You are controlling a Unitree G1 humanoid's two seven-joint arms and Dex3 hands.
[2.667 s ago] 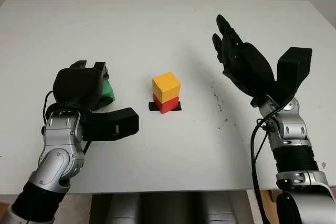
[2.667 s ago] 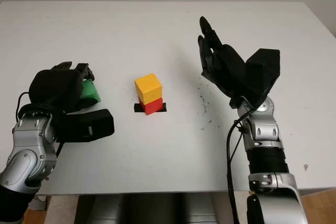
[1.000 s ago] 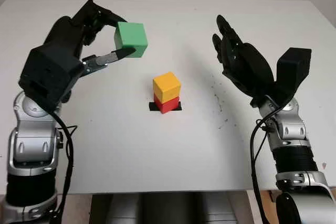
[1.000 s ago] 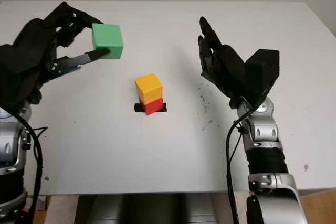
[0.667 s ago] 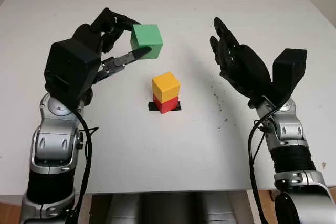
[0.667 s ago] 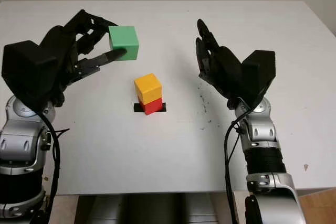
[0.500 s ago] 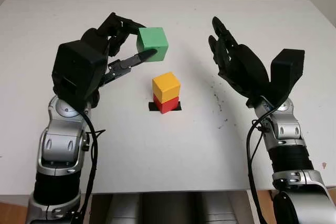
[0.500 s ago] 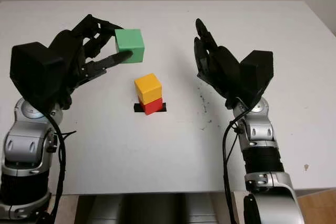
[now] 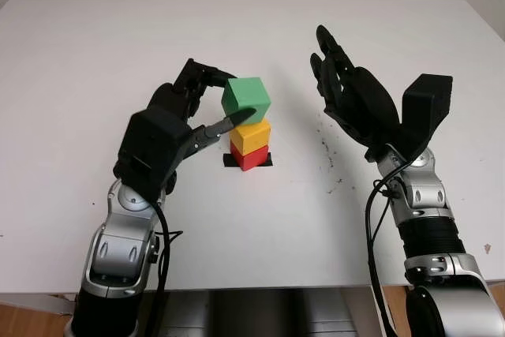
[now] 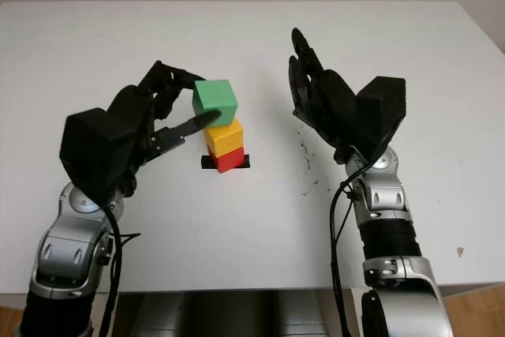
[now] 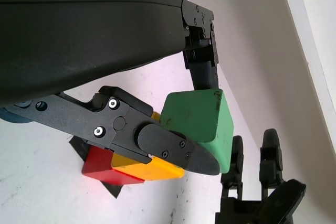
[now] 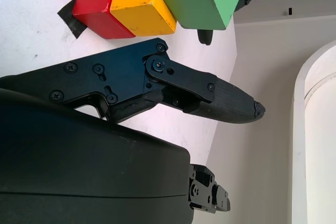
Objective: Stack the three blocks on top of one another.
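- Your left hand [image 9: 207, 108] has the green block [image 9: 245, 99] pinched between its fingers [image 11: 173, 150], just above the yellow block [image 9: 250, 136] and tilted; whether the two touch, you cannot tell.
- The yellow block sits on the red block [image 9: 249, 158], and the red one rests on a small black tape patch [image 9: 230, 160] near the middle of the white tabletop [image 9: 237, 29].
- Your right hand [image 9: 351, 100] is open and holds nothing, raised above the tabletop to the right of the stack, palm turned toward it, well apart from the blocks.
- Dark specks [image 9: 325, 147] mark the tabletop between the stack and the right arm.
- The left fingers crowd the stack's left side, close to the yellow block.
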